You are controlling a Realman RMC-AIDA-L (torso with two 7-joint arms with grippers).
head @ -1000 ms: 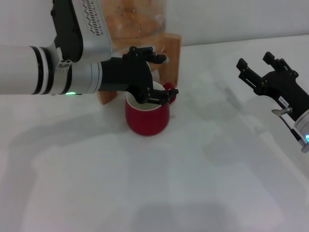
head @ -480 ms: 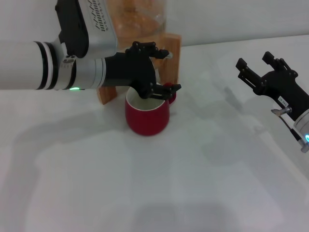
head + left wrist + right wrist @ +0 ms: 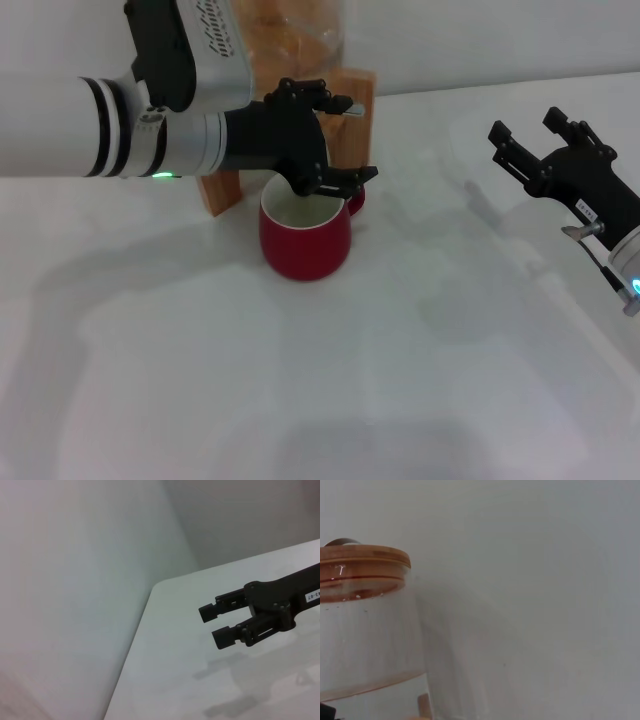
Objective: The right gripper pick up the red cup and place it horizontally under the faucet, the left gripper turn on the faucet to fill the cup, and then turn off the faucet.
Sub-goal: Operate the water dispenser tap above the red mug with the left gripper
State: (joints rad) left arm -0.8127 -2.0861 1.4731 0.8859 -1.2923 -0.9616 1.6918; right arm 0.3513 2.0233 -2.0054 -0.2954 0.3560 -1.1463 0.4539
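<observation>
Near the middle of the white surface, the red cup stands upright, touching or just in front of a wooden stand that carries a glass jar. The cup's small loop handle points right and slightly away. The cup sits where the faucet should pour, so the placing step looks done.

The left hand reaches in from the left, its white arm and green light visible. It hangs directly above the cup's mouth. Its upper fingers are close to the chrome faucet lever, and its lower fingers spread over the cup's far rim. The fingers stand moderately apart, holding nothing that can be seen.

Over the last second the left hand has shifted a little to the right. Its lower fingers were above the cup's mouth and are now clear of the rim. The cup has not moved. This probably means the hand is working the lever or backing off it. Whether water is in the cup cannot be told.

The right hand rests idle at the far right, well apart from the cup. Its fingers are spread wide and empty, and it has not moved.
</observation>
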